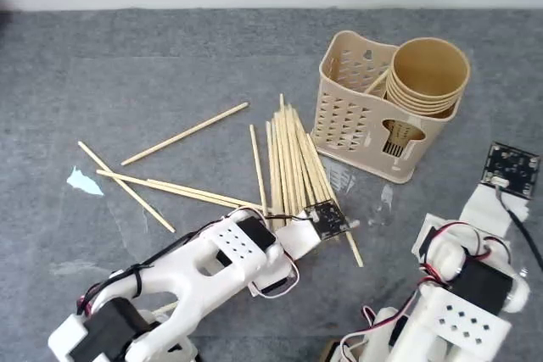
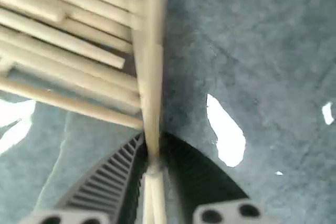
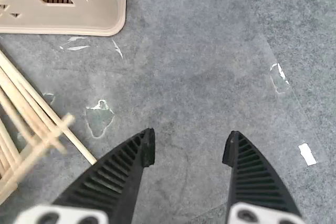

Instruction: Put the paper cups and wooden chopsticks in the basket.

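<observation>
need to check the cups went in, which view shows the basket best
The high view: the whole basket is seen from above, with the stacked cups standing in one compartment. The right wrist view catches just a bottom corner. The left wrist view looks at the chopsticks instead.

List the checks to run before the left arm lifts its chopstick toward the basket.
1. Left hand shut on a chopstick: ok.
2. Only one stick gripped: cannot tell.
3. Paper cups stacked in the basket: ok.
4. Right hand open above bare table, apart from the pile: ok.
5. All chopsticks off the table: not ok, the pile and loose ones lie there.
</observation>
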Action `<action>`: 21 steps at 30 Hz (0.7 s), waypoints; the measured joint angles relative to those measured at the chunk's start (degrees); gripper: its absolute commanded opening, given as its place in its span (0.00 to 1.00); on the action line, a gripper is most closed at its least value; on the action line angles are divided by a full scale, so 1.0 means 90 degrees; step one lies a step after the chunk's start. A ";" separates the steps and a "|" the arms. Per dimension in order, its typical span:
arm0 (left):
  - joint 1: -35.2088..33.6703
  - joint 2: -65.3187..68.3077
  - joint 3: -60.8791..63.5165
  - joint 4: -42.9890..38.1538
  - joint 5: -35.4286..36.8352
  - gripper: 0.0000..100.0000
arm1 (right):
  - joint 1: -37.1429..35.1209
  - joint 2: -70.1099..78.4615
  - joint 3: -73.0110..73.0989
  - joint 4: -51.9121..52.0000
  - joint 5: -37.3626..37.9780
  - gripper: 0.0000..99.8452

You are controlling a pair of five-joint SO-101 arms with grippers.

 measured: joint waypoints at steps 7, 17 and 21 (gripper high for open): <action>0.0029 -0.0518 -0.0215 0.0635 0.0049 0.01 | 0.0000 0.0000 0.0000 0.0000 0.0000 0.23; -0.0098 -0.3761 -0.0645 0.1954 0.0020 0.01 | 0.0000 0.0000 0.0000 0.0000 0.0000 0.23; -0.0742 -0.4835 -0.0899 0.2002 0.0039 0.01 | 0.0000 0.0000 0.0000 0.0000 0.0000 0.23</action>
